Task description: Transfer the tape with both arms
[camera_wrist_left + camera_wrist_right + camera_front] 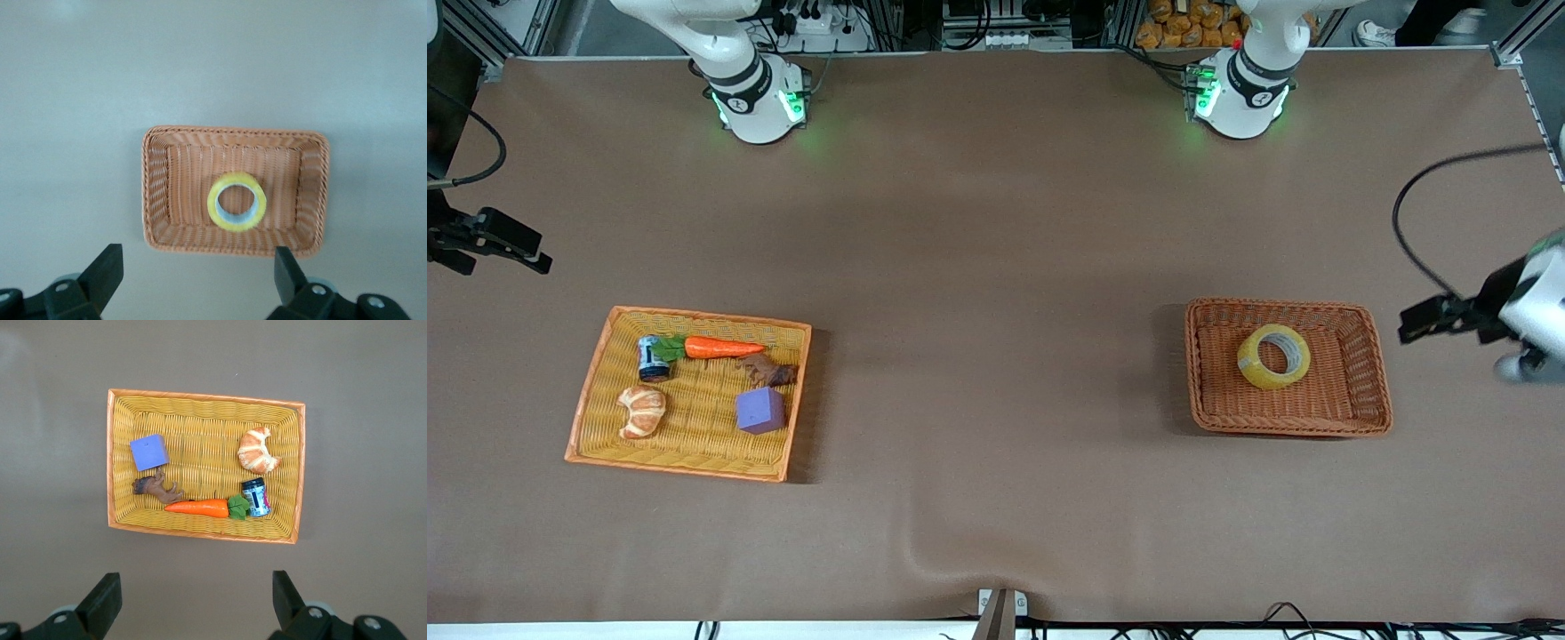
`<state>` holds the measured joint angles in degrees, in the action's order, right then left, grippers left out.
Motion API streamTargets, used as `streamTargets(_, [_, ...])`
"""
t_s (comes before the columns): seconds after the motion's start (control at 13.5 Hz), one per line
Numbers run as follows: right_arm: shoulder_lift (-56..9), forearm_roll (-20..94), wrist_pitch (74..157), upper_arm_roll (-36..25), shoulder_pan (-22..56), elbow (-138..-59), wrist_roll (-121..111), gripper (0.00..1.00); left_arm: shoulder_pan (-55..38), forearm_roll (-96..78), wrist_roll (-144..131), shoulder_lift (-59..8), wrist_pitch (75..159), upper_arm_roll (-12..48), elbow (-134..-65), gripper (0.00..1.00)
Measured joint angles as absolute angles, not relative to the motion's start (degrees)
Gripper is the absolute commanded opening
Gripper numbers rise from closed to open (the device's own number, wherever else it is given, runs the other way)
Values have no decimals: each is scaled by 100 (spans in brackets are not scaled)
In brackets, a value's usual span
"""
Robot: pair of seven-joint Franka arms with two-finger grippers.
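The tape, a translucent yellow roll with a pale core, lies in a brown wicker basket toward the left arm's end of the table. It also shows in the left wrist view, inside the basket. My left gripper is open and empty, up in the air over the table beside that basket. In its wrist view the gripper frames bare table just outside the basket's rim. My right gripper is open and empty over the right arm's end of the table; it also shows in the right wrist view.
A yellow-orange wicker tray toward the right arm's end holds a carrot, a purple cube, a toy croissant, a small can and a brown animal figure. The tray also shows in the right wrist view.
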<state>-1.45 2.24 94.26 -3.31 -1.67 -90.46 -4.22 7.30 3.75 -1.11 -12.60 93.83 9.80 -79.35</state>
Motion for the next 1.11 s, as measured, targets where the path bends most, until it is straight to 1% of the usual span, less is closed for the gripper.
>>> streamTargets(0.22, [-145, 224, 9426, -315, -166, -9046, -422, 100, 728, 370, -111, -834, 9145, 1056, -7977, 100])
streamTargets(0.44, [-145, 224, 9426, -312, -166, -9046, -422, 100, 714, 344, -111, -719, 9129, 1103, -8056, 100])
streamTargets(0.59, [-145, 224, 9426, -310, -166, -9046, -421, 100, 611, 343, -111, -590, 9118, 1074, -8278, 100])
streamTargets(0.74, [-145, 224, 9426, -309, -166, -9047, -421, 100, 292, 342, -111, -405, 9118, 754, -8545, 100])
streamTargets(0.89, [-145, 224, 9426, -308, -166, -9048, -421, 100, 53, 306, -111, -279, 9118, 449, -8664, 100])
streamTargets(1.11, [-145, 224, 9426, -308, -166, -9049, -421, 100, 3, 221, -111, -213, 9118, 367, -8710, 100])
